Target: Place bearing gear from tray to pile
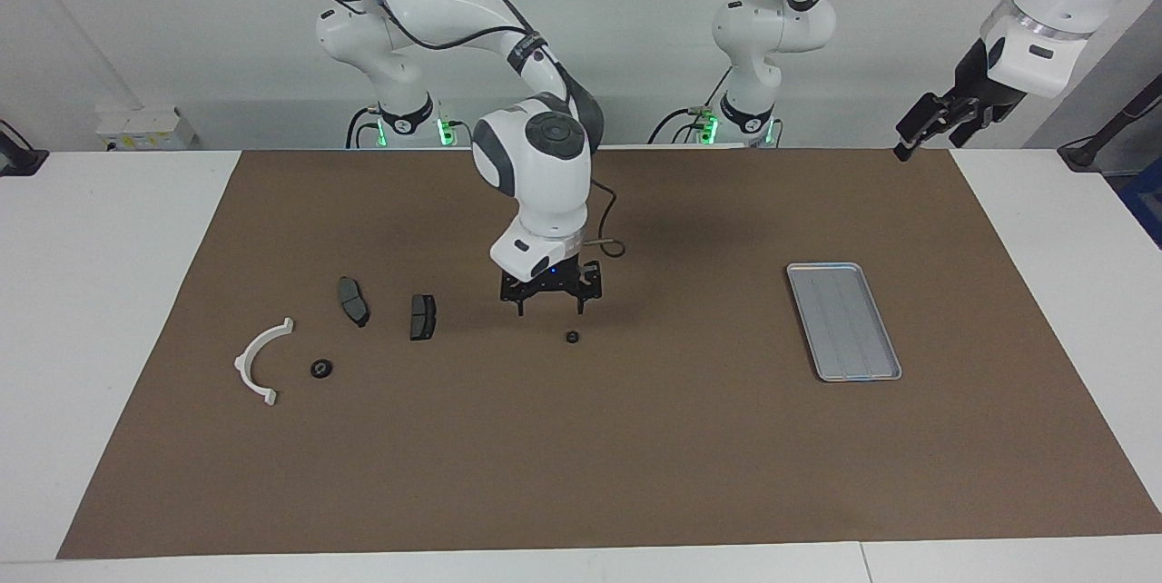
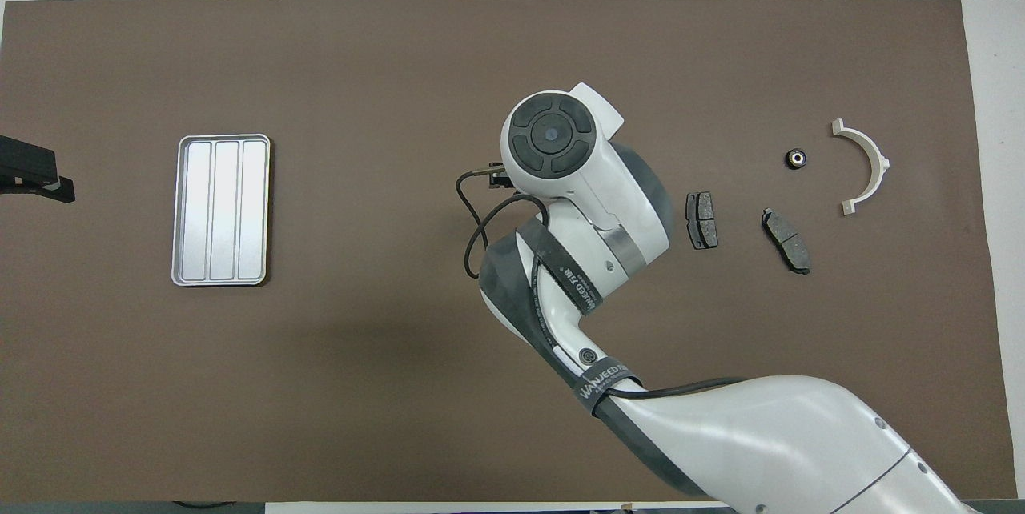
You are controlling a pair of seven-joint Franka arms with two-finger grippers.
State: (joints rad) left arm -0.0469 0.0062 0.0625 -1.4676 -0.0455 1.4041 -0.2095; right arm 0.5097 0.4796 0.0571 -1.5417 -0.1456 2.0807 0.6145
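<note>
Right pincer [image 1: 550,303] open, empty, hovering beside small black ring-shaped bearing gear [image 1: 573,337] on brown tabletop [image 1: 635,456], between silver ridged metal tray [image 1: 843,321] and pile. Centre over gear, descend straight, close gently. Left pincer [image 1: 928,131] waits, open, empty.

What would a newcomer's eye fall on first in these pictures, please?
Most likely the right arm stretched to the middle of the table, its open right gripper hanging just above a small bearing. Next, the pile at that arm's end of the table: a white bracket, two brake pads and another bearing. The bare tray lies at the left arm's end, where the left gripper waits, raised.
</note>
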